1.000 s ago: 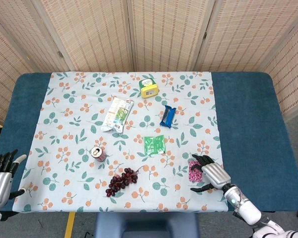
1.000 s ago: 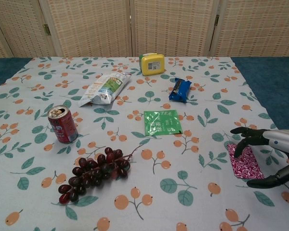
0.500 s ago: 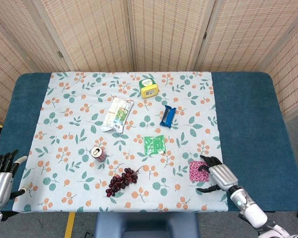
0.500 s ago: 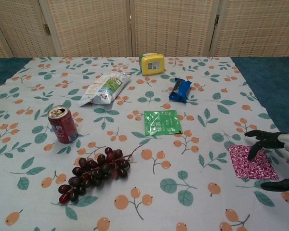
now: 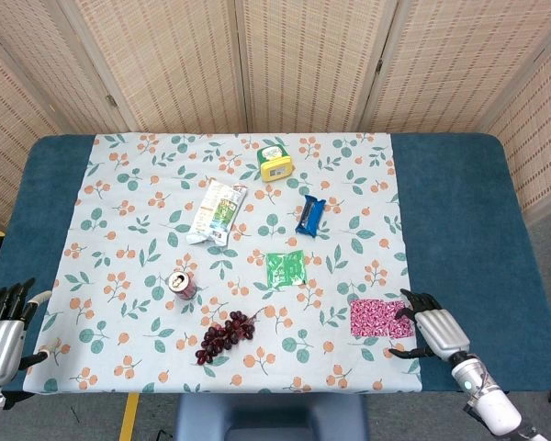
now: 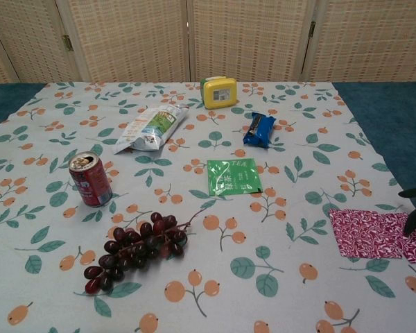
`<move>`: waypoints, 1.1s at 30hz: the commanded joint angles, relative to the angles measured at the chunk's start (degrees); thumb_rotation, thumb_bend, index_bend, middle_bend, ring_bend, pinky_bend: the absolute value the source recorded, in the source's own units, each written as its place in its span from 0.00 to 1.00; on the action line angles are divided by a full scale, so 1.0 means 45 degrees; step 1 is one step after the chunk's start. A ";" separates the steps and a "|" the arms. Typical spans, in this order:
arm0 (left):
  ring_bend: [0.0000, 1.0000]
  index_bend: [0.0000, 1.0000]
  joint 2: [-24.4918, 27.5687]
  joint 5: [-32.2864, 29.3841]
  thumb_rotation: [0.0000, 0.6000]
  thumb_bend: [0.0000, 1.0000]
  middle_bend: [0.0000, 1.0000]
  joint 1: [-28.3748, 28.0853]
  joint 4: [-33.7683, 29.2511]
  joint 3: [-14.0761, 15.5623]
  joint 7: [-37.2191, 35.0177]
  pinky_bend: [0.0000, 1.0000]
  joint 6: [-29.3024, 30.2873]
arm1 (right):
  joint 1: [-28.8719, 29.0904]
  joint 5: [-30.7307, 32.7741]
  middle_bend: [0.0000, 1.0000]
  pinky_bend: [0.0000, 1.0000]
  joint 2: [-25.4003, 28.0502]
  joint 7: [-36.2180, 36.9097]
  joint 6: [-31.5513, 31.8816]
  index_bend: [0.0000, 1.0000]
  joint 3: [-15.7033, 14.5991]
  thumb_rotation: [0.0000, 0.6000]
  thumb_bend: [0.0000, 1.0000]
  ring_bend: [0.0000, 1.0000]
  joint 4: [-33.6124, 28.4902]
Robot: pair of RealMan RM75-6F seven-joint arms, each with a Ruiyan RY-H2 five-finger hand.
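Note:
A magenta patterned packet point(image 5: 376, 317) point(image 6: 374, 234) lies flat near the cloth's front right corner. My right hand point(image 5: 432, 329) sits just right of it. The fingers are spread, their tips point(image 6: 413, 208) are at the packet's right end, and the thumb is apart below; nothing is gripped. In the chest view only those dark fingertips show, at the right edge. My left hand point(image 5: 2, 335) hovers at the table's front left corner. Its fingers are extended and apart and it holds nothing. The chest view does not show it.
On the floral cloth point(image 5: 147, 211) lie a yellow box point(image 5: 275, 163), a blue snack bar point(image 5: 309, 216), a white-green snack bag point(image 5: 217, 211), a green tea packet point(image 5: 286, 268), an opened red can point(image 5: 182, 285) and dark grapes point(image 5: 225, 335). Blue table point(image 5: 459, 220) shows on both sides.
My right hand has slid along the magenta packet, moving right and toward the front edge. The packet now lies mostly uncovered and reaches further right. The left hand has barely moved.

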 commanded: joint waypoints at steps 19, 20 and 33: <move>0.07 0.24 -0.0022 0.0044 1.00 0.27 0.07 0.0076 0.0077 0.0036 -0.0122 0.00 0.0069 | 0.0342 -0.0364 0.03 0.00 -0.0582 0.0218 -0.0165 0.30 0.0376 0.46 0.15 0.00 0.0333; 0.07 0.24 -0.0026 0.0046 1.00 0.27 0.07 0.0079 0.0089 0.0038 -0.0130 0.00 0.0069 | 0.0379 -0.0337 0.03 0.00 -0.0629 0.0215 -0.0233 0.30 0.0394 0.46 0.15 0.00 0.0375; 0.07 0.23 -0.0085 0.0072 1.00 0.27 0.07 0.0092 0.0205 0.0032 -0.0215 0.00 0.0083 | 0.0271 0.0037 0.03 0.00 -0.0624 0.0190 -0.0312 0.30 0.0439 0.46 0.15 0.00 0.0659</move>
